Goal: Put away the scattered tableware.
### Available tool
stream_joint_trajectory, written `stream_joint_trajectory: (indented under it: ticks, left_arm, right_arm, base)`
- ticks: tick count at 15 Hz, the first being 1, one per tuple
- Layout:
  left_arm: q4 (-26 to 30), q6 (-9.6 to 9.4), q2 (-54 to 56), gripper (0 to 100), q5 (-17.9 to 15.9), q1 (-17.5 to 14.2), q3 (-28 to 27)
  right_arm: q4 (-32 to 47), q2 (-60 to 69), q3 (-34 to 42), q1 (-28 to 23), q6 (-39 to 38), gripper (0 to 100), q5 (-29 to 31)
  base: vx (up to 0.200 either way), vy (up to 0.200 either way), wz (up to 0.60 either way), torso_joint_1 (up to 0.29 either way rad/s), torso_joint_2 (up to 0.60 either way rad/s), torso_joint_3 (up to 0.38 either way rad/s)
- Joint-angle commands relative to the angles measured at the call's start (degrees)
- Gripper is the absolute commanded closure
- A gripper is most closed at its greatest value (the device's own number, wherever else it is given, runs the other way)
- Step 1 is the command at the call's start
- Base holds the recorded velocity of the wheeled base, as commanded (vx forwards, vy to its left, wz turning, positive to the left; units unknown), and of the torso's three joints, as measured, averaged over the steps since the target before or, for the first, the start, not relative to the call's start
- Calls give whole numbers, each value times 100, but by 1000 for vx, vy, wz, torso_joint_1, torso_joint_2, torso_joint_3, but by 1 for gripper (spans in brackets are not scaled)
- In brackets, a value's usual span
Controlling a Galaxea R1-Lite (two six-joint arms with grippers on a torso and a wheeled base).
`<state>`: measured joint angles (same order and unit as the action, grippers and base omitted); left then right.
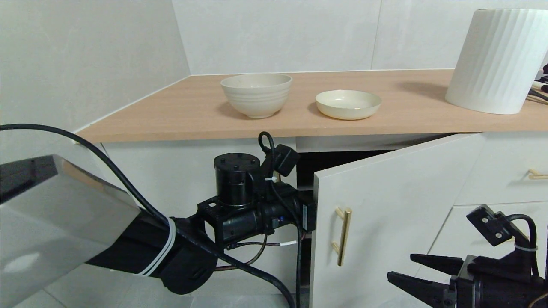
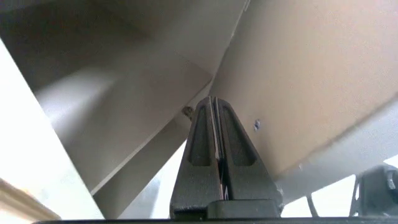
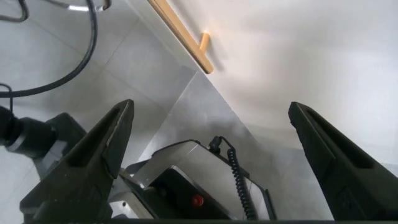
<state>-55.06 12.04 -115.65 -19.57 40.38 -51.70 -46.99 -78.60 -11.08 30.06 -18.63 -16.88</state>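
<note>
Right, both pieces of tableware sit up on the countertop [image 1: 171,115]: the deep bowl [image 1: 257,95] to the left, the shallow dish [image 1: 348,104] near it on the right, not touching. My left gripper [image 2: 214,102] has its fingers pressed together with nothing I can see between them, poked into the cupboard opening behind the open door [image 1: 385,201], below the bowl. My right gripper [image 1: 402,266] is spread wide, low in front of that door, below and right of the dish. So everything lies above both claws; I judge the left arm nearer, once it backs out and rises
</note>
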Motion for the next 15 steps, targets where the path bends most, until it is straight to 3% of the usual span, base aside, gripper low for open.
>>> stream_joint_trajectory:
  ticks: [1,5,7,15]
  left_arm:
    - [13,0,-98,100,-3,5,-112]
    - [136,70,-80,100,49,58,-235]
    - [374,70,-72,100,58,67,-350]
    - [426,132,-221,100,120,164,-587]
  right_arm:
    - [-3,161,36,0,-1,0,1]
    - [50,443,89,0,-1,0,1]
    - [138,539,106,0,-1,0,1]
    - [551,847,18,8,8,0,-8]
  base:
    - [0,0,0,0,0,0]
    - [-150,0,0,4,2,3]
    - [0,0,0,0,0,0]
    - [-25,0,0,0,0,0]
